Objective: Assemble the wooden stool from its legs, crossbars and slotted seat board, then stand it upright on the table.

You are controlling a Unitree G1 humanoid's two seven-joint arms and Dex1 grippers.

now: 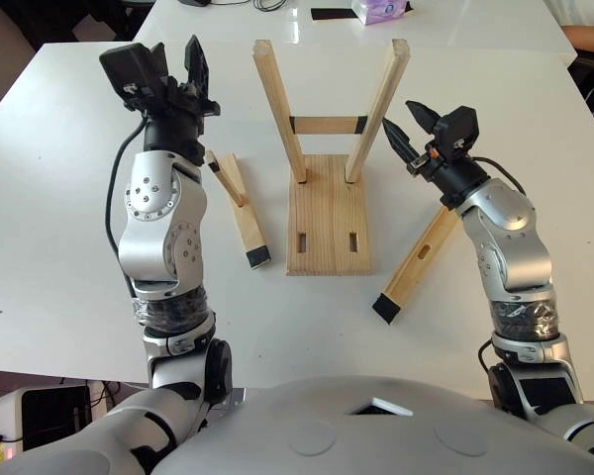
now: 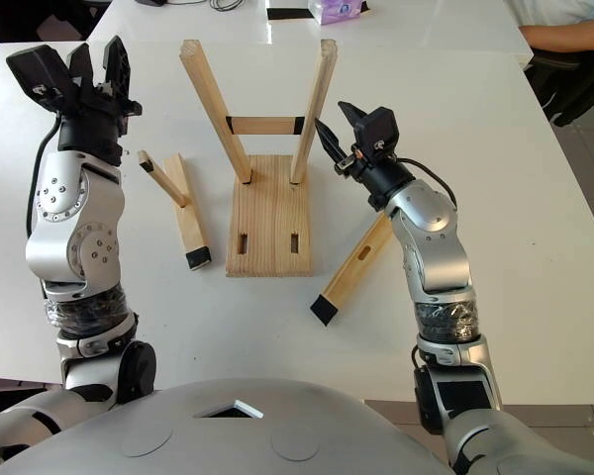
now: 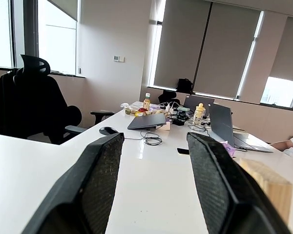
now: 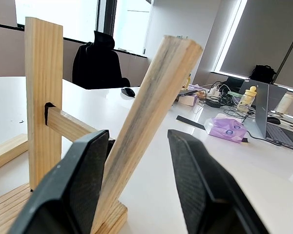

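- Two pale wooden legs [image 1: 281, 109] stand in the flat slotted wooden seat board [image 1: 327, 233] on the white bench [image 1: 59, 198].
- Left end effector [image 3: 155, 139] and right end effector [image 2: 335, 119]: fingers spread, empty.

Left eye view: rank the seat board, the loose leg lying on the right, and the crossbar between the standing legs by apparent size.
1. Seat board.
2. Loose leg, partly hidden behind the right arm.
3. Crossbar, clearly smallest.

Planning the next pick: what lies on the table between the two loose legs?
The seat board lies flat there, holding a left upright leg and a right upright leg joined by a crossbar; both eye views show it.
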